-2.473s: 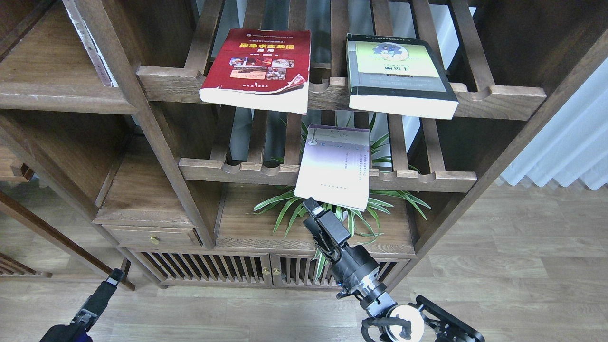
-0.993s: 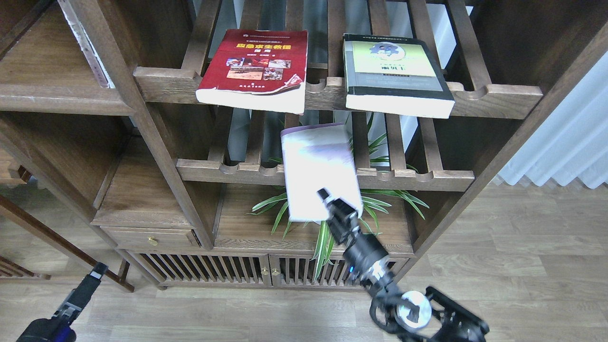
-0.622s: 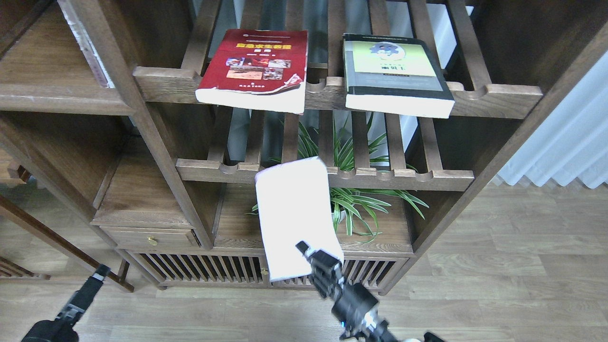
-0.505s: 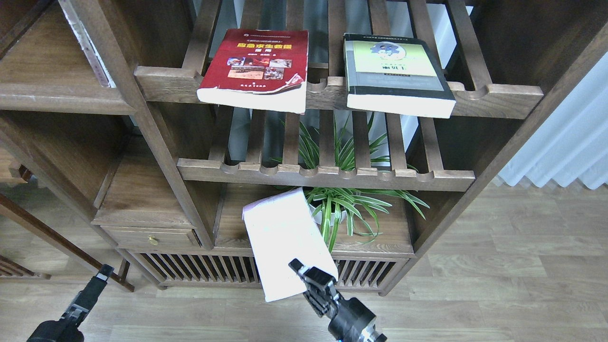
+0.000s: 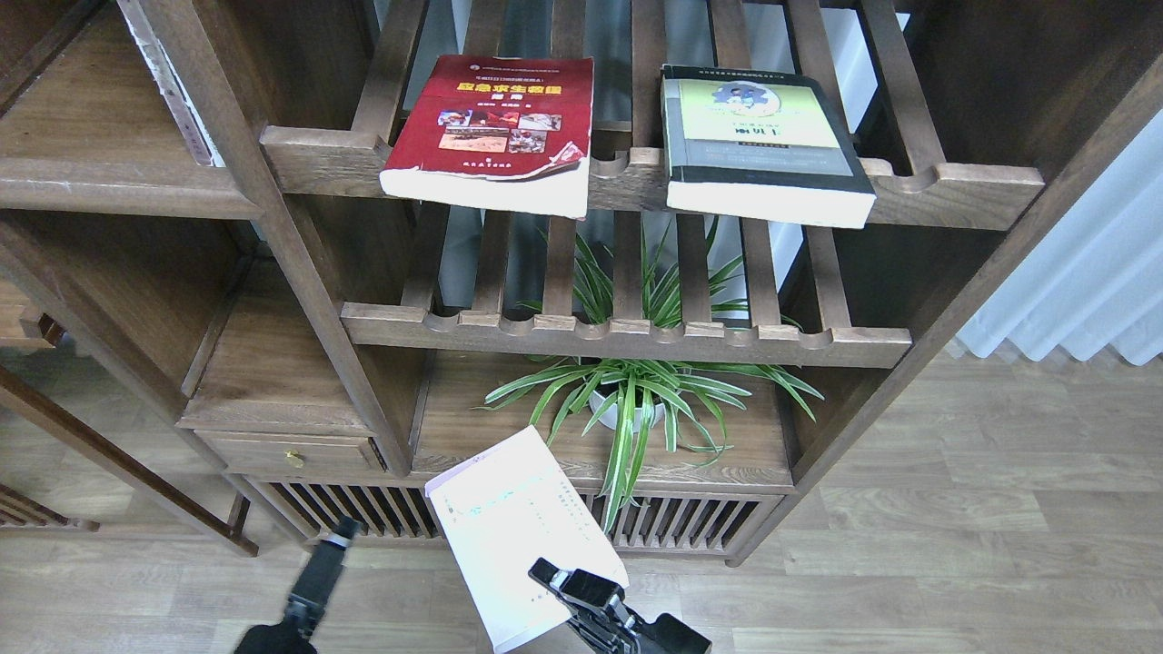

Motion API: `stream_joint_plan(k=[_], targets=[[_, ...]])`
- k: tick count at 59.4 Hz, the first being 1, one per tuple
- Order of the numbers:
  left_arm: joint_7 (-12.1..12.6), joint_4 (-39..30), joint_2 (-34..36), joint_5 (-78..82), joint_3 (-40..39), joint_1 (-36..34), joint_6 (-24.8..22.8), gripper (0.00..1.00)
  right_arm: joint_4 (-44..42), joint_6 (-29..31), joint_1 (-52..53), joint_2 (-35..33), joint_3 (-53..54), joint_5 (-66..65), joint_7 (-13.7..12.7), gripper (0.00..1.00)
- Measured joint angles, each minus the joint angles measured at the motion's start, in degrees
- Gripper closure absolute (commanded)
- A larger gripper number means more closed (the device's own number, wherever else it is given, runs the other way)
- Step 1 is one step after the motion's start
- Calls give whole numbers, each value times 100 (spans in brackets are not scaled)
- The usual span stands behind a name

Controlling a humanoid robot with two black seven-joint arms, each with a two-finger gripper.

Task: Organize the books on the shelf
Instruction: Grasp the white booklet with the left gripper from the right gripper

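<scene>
My right gripper (image 5: pixel 571 586) is shut on the near edge of the lavender-white book (image 5: pixel 513 536) and holds it tilted, low in front of the cabinet, its pale face up. The thick red book (image 5: pixel 495 127) and the yellow-green, grey and black book (image 5: pixel 759 136) lie flat on the upper slatted rack (image 5: pixel 945 186), both overhanging its front rail. A flat dark brown shelf board (image 5: pixel 100 136) with a rounded front edge is at upper left, bare. My left gripper (image 5: pixel 329 549) is low at bottom left, dark and seen side-on, apart from the book.
A lower slatted rack (image 5: pixel 627 336) is bare. A potted spider plant (image 5: pixel 627 400) stands on the solid board below it. A small board over a drawer (image 5: pixel 273 381) sits to the left. A slatted cabinet base, wood floor and a white curtain (image 5: pixel 1081 272) are to the right.
My right gripper pulled the lavender-white book off the lower slatted rack and carried it down and left toward me. My left arm moved right, toward the book.
</scene>
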Motion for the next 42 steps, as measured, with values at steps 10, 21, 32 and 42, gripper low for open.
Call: stream_joint_plan(k=[10, 21, 32, 42], targets=[[5, 46, -249, -296, 425, -168, 0, 0, -19, 0, -10, 0, -117, 13, -95, 95], [1, 89, -313, -365, 838, -241, 0, 6, -20, 0, -26, 0, -208, 11, -126, 95], [-35, 92, -362, -404, 900, -238, 0, 45, -21, 0, -53, -1, -246, 7, -172, 95], [-57, 92, -335, -585, 918, -208, 0, 93, -21, 0, -88, -1, -264, -7, -201, 95]])
